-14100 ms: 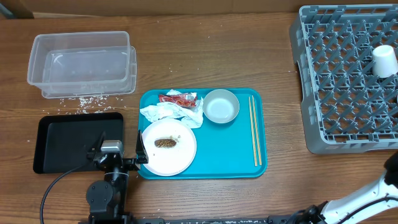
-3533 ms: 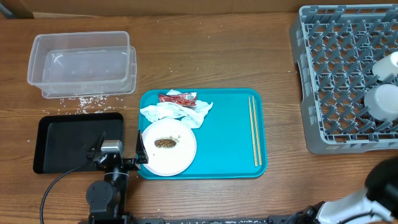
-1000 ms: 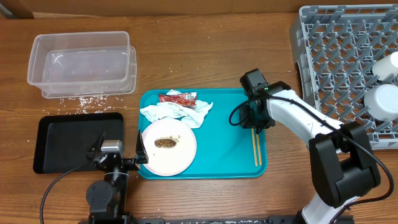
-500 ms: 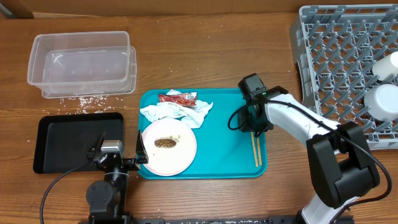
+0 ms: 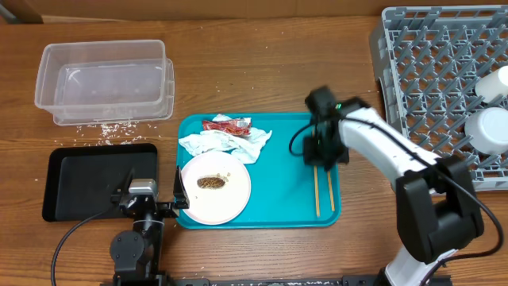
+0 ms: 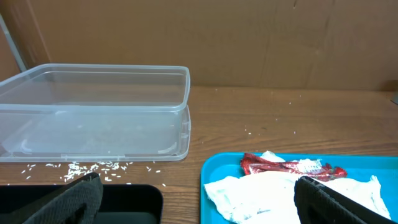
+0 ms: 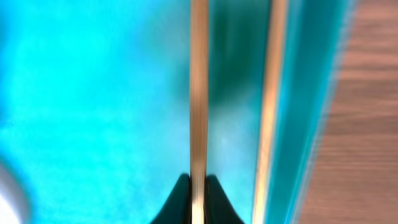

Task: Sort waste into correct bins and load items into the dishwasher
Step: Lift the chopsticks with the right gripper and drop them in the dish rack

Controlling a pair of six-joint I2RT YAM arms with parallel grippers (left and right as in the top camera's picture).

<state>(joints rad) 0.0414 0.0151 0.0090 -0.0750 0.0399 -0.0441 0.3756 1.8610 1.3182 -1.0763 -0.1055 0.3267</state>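
The right pincer (image 7: 198, 190) is clenching one thin pale wooden chopstick (image 7: 198, 93) over the turquoise rectangular plastic tray (image 7: 93, 93); the left pincer (image 6: 202, 205) is standing released.

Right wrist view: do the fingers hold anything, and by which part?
Yes: one chopstick, pinched on its shaft between the right fingers; the second chopstick lies free beside it.

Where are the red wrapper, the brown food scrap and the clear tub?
red wrapper (image 5: 226, 125): overhead view, middle of its crinkled surface.
brown food scrap (image 5: 211, 182): overhead view, centre of the scrap.
clear tub (image 5: 107, 83): overhead view, bare floor of the tub.
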